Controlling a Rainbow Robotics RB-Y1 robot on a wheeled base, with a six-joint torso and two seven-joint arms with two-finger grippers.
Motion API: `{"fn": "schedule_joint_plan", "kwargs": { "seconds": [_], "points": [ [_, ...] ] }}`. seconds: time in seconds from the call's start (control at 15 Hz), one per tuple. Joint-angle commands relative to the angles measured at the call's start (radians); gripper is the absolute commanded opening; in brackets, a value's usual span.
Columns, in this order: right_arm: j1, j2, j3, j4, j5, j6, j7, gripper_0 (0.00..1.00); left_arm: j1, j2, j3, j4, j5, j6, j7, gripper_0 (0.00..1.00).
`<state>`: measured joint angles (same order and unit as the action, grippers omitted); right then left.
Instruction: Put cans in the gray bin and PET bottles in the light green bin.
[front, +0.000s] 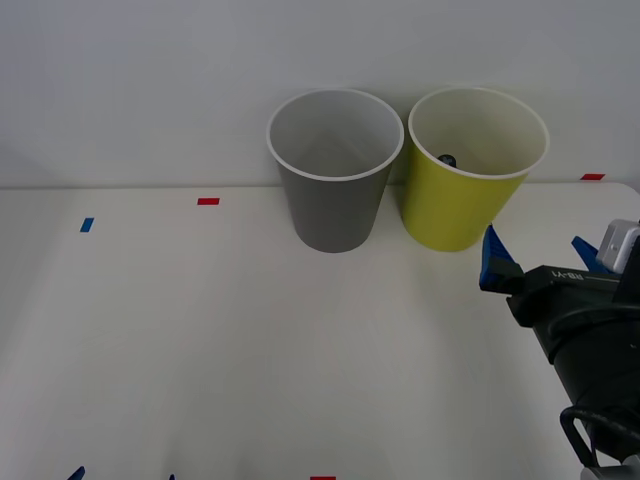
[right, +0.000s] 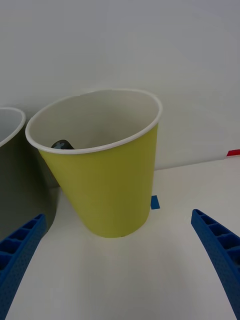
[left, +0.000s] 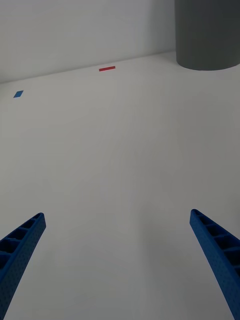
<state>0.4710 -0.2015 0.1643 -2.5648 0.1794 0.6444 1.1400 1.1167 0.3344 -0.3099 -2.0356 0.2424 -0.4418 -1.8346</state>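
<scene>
Look into the light green bin (front: 470, 195): a dark rounded thing, likely the black cap of the PET bottle (front: 446, 159), peeks above the near rim on the side towards the gray bin (front: 335, 190). The right wrist view shows the same dark scrap (right: 62, 144) just inside the rim. The rest of the bottle is hidden by the wall, so you cannot tell how its long axis lies.

Now the relation that matters: from your right gripper (front: 540, 258), the green bin sits at about eleven o'clock, close, with the gripper well above the table beside the wall, not over the mouth. Its blue fingers (right: 220, 250) are spread wide with nothing between them.

The gray bin stands at nine o'clock of the green one, rims almost touching; its inside looks bare.

Your left gripper (left: 117, 265) hangs over bare table (front: 200, 340), fingers wide apart and holding nothing, with the gray bin's base at one o'clock ahead. By my reading, nothing is left on the table to sort.
</scene>
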Motion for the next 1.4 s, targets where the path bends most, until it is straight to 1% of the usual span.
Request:
{"fn": "schedule_joint_plan", "kwargs": {
  "seconds": [0.07, 0.13, 0.2, 0.33, 0.4, 0.53, 0.6, 0.73, 0.8, 1.0, 1.07, 1.13, 1.2, 1.4],
  "points": [
    [0.012, -0.036, -0.008, 0.103, 0.071, -0.149, -0.019, 1.0, 0.0, 0.0, 0.0, 0.0, 0.0, 0.0, 0.0, 1.0],
    [0.014, -0.026, -0.02, 0.169, 0.084, -0.247, -0.023, 1.0, 0.0, 0.0, 0.0, 0.0, 0.0, 0.0, 0.0, 1.0],
    [0.02, -0.013, -0.029, 0.225, 0.08, -0.331, -0.028, 1.0, 0.0, 0.0, 0.0, 0.0, 0.0, 0.0, 0.0, 1.0],
    [0.058, 0.004, -0.032, 0.295, 0.074, -0.434, -0.028, 1.0, 0.0, 0.0, 0.0, 0.0, 0.0, 0.0, 0.0, 1.0],
    [0.086, 0.017, -0.035, 0.364, 0.074, -0.543, -0.031, 1.0, 0.0, 0.0, 0.0, 0.0, 0.0, 0.0, 0.0, 1.0],
    [0.107, 0.047, -0.049, 0.48, 0.072, -0.709, -0.034, 1.0, 0.0, 0.0, 0.0, 0.0, 0.0, 0.0, 0.0, 1.0],
    [0.115, 0.043, -0.054, 0.502, 0.074, -0.741, -0.034, 1.0, 0.0, 0.0, 0.0, 0.0, 0.0, 0.0, 0.0, 1.0],
    [0.155, -0.003, -0.054, 0.505, 0.071, -0.778, -0.039, 1.0, 0.0, 0.0, 0.0, 0.0, 0.0, 0.0, 0.0, 1.0],
    [0.184, -0.01, -0.052, 0.505, 0.063, -0.804, -0.042, 1.0, 0.0, 0.0, 0.0, 0.0, 0.0, 0.0, 0.0, 1.0],
    [0.281, -0.012, -0.042, 0.505, -0.008, -0.893, -0.013, 1.0, 0.0, 0.0, 0.0, 0.0, 0.0, 0.0, 0.0, 1.0],
    [0.304, -0.016, -0.039, 0.505, -0.017, -0.911, -0.002, 1.0, 0.0, 0.0, 0.0, 0.0, 0.0, 0.0, 0.0, 1.0],
    [0.322, -0.024, -0.029, 0.506, -0.035, -0.925, 0.032, 1.0, 0.0, 0.0, 0.0, 0.0, 0.0, 0.0, 0.0, 1.0],
    [0.342, -0.027, -0.014, 0.508, -0.077, -0.939, 0.116, 1.0, 0.0, 0.0, 0.0, 0.0, 0.0, 0.0, 0.0, 1.0],
    [0.402, -0.041, 0.024, 0.515, -0.17, -0.974, 0.261, 1.0, 0.0, 0.0, 0.0, 0.0, 0.0, 0.0, 0.0, 1.0]
  ]
}}
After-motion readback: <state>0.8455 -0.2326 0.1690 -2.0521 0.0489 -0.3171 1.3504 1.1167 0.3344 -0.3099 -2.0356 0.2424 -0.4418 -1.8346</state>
